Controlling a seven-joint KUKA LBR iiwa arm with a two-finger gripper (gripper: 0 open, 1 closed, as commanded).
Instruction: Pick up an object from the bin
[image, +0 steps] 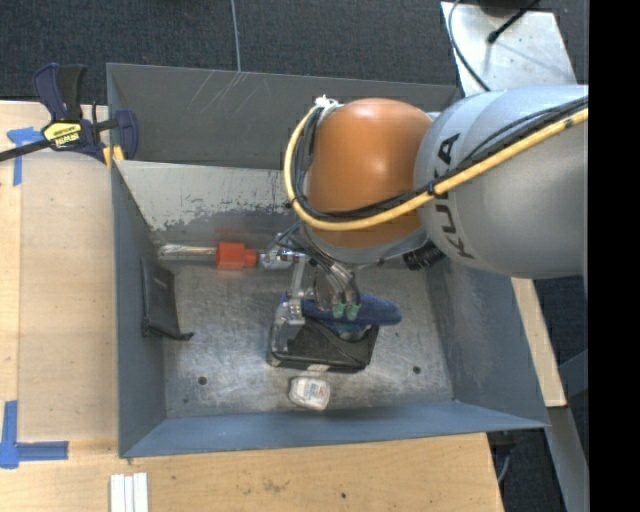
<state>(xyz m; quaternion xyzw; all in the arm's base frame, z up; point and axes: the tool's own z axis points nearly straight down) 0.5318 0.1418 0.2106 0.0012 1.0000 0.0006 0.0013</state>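
Camera view puts the likeliest candidate for the pick, a black flat piece (330, 348), at the middle of the bin floor, somewhat toward the near wall, lying flat with one corner turned to the left. A blue soft-looking thing (380, 312) lies across its far right edge, touching it. The tool (318, 312) hangs directly over the far edge of the black piece, where the blue thing meets it. Its two prongs stand apart, moderately wide, one by the left corner of the black piece and one by the blue thing's left end; nothing is seen clamped between them. That stance suits a straddling grip on whatever lies between, but which of the two it would take cannot be settled. A small white roll (310, 392) lies just in front of the black piece, near the front wall, apart from the tool. Toward the back, a clear tube with a red collar (235, 257) lies lengthwise along the rear slope, clear of the tool. A black angled piece (160, 300) rests against the left wall, well apart. The bin (300, 428) has sloped walls, which would tend to slide loose things to the floor. The orange cover (365, 165) on the arm (510, 190) hides the tool's upper part.
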